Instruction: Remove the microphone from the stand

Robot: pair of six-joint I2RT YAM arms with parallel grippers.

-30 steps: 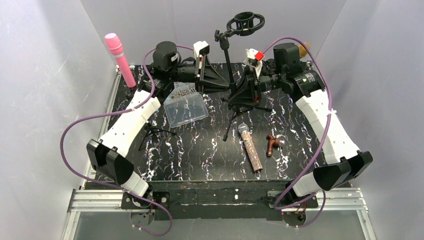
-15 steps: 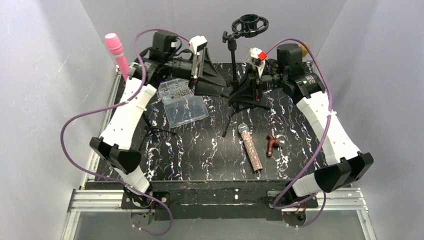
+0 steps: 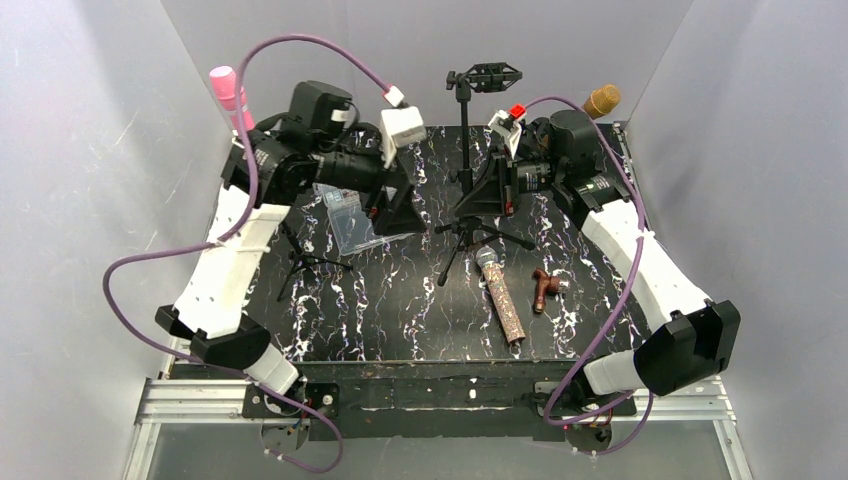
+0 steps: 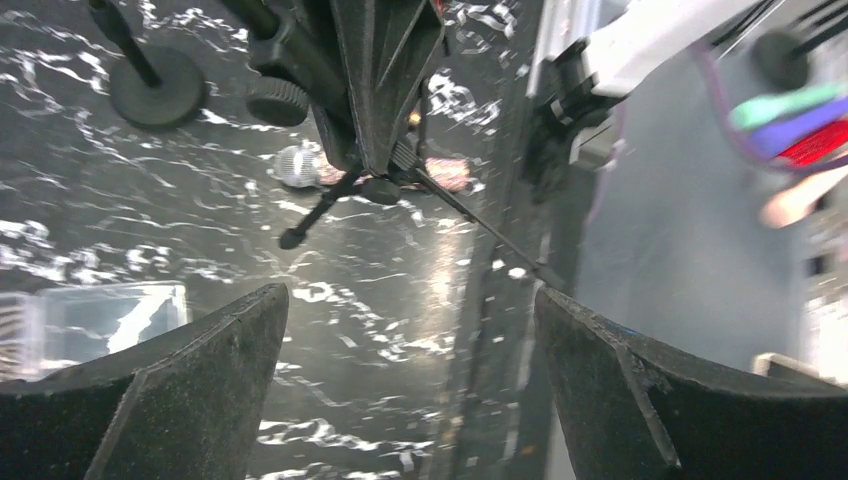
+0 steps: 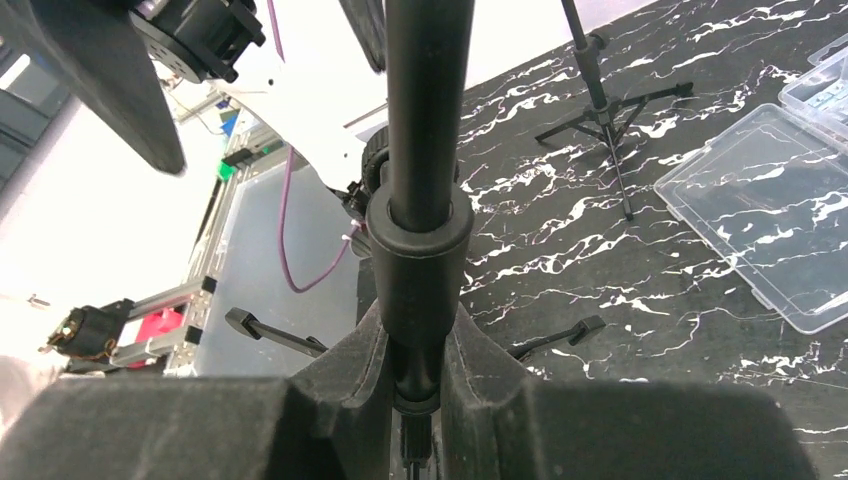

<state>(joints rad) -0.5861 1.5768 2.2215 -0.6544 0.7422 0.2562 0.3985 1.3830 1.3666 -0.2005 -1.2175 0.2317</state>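
Two grippers: right gripper (image 5: 415, 340) clamped on stand pole (image 5: 425, 150) — left gripper (image 4: 408, 300) wide open, empty (nearer arm, I'd judge) — pink microphone (image 3: 228, 92) near-upright, upper left of it.

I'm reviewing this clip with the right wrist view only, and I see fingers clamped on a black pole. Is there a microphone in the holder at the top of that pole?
Observer: No. In the top view, the shock mount at the top of the stand is empty.
Operator: Then where is a microphone?
Observer: A glittery microphone lies flat on the table, just in front of the stand's feet.
Operator: And the left arm?
Observer: The left gripper is wide open, with nothing between its fingers.
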